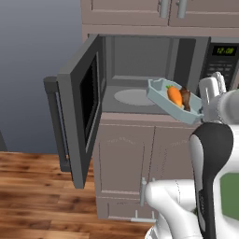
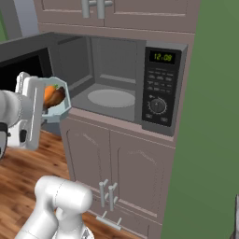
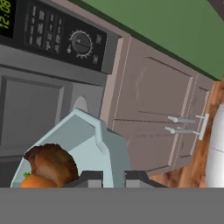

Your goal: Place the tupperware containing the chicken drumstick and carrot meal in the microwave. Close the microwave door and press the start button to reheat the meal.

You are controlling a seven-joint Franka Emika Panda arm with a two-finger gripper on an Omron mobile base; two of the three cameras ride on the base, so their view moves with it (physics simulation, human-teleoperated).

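My claw (image 3: 113, 177) pinches the tupperware (image 1: 173, 100) by its rim, keeping it up at the open microwave (image 1: 140, 70) so it slides in.

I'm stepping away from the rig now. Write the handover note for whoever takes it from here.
Gripper: shut on the tupperware, holding it by its rim, tilted, in front of the open microwave.
Chicken drumstick and carrot lie in the tray.
Microwave door is swung wide open to the left; the turntable plate is bare.
Done: tray picked up and brought to the cavity mouth.
Left: set the tray on the turntable plate, release, withdraw, close the door, press start on the control panel.
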